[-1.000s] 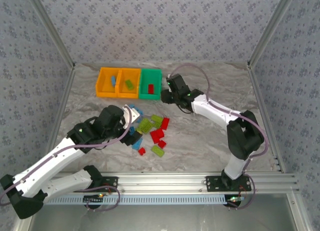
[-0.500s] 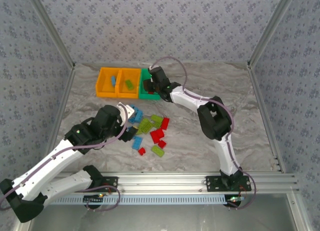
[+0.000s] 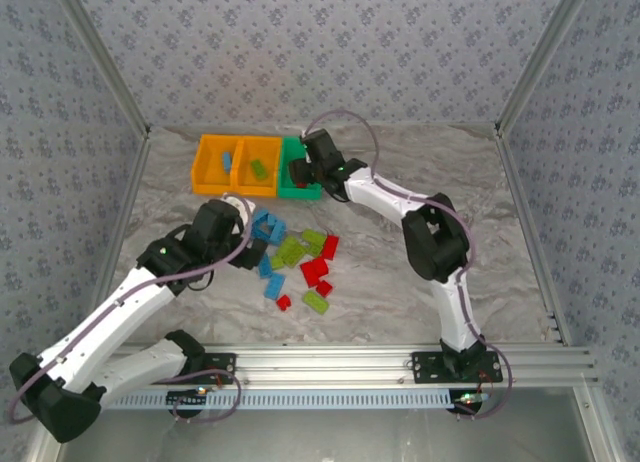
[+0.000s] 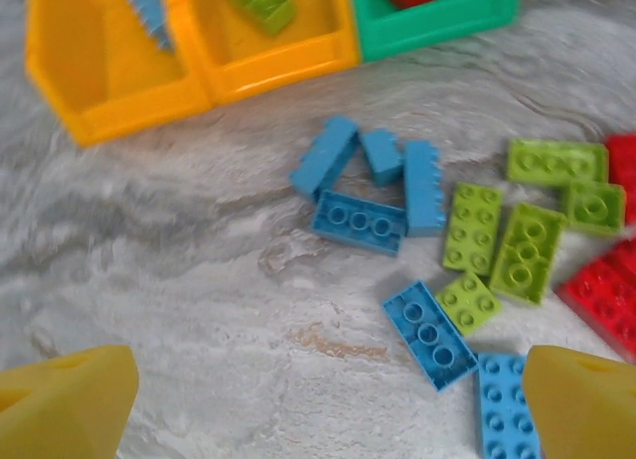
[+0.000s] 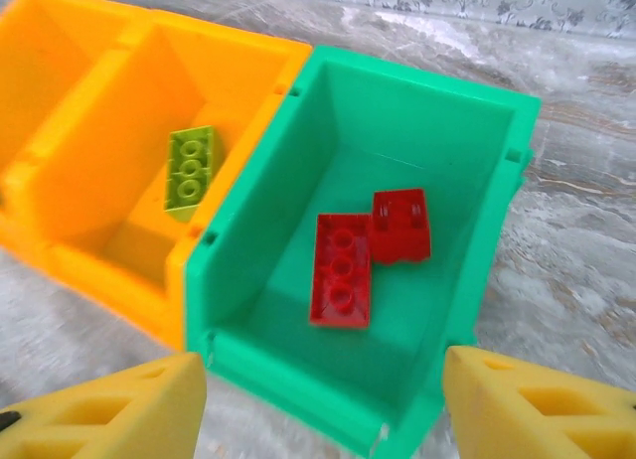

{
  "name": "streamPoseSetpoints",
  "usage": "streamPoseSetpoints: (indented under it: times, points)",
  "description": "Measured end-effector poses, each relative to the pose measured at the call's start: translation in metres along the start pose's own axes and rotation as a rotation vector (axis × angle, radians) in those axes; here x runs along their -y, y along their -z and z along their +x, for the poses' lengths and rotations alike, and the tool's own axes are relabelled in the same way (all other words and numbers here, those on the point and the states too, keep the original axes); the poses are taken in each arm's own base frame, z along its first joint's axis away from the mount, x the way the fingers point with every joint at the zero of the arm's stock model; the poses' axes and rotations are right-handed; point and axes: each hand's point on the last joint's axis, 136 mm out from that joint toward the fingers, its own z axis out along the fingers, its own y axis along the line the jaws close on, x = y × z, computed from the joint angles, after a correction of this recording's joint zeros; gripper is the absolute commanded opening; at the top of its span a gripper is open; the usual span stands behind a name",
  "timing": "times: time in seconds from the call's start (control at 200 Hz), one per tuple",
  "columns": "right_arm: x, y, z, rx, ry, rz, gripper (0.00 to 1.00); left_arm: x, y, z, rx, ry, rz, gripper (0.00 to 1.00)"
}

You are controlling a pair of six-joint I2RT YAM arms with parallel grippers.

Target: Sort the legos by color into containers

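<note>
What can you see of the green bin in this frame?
The green bin is an open-topped rectangular container of glossy plastic, standing upright on the marbled table. It sits at the right end of a row, its left wall joined to an orange bin. Inside lie a long red brick, studs down, and a shorter red brick close beside it. The right gripper hovers above the bin, jaws open.

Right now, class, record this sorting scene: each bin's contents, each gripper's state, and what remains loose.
Green bin: two red bricks
Middle orange bin: one lime brick
Left orange bin: one blue brick
Left gripper: open, above the loose bricks
Right gripper: open, over the green bin
Loose bricks: blue, lime, red, on the table
</note>
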Motion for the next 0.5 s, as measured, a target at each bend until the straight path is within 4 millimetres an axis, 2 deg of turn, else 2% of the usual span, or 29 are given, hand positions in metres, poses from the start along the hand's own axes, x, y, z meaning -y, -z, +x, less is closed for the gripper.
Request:
streamPoseSetpoints:
  times: [0.145, 0.245, 0.35, 0.41, 0.5]
  points:
    - [-0.013, 0.078, -0.012, 0.026, 0.024, -0.087, 0.75, -0.011, -0.019, 0.000, -0.040, 0.300, -0.035, 0.93]
    - [-0.024, 0.128, -0.004, 0.037, 0.041, -0.154, 0.80, -0.012, -0.044, 0.003, -0.097, 0.520, -0.035, 0.87]
    - [-0.035, 0.163, 0.028, 0.009, 0.051, -0.233, 0.85, -0.006, -0.080, 0.018, -0.213, 0.688, -0.044, 0.84]
    - [-0.038, 0.171, 0.052, -0.030, 0.048, -0.277, 0.87, 0.003, -0.100, 0.032, -0.300, 0.740, -0.049, 0.82]
    - [-0.034, 0.174, 0.090, -0.107, 0.024, -0.307, 0.88, 0.012, -0.125, 0.052, -0.398, 0.792, -0.074, 0.80]
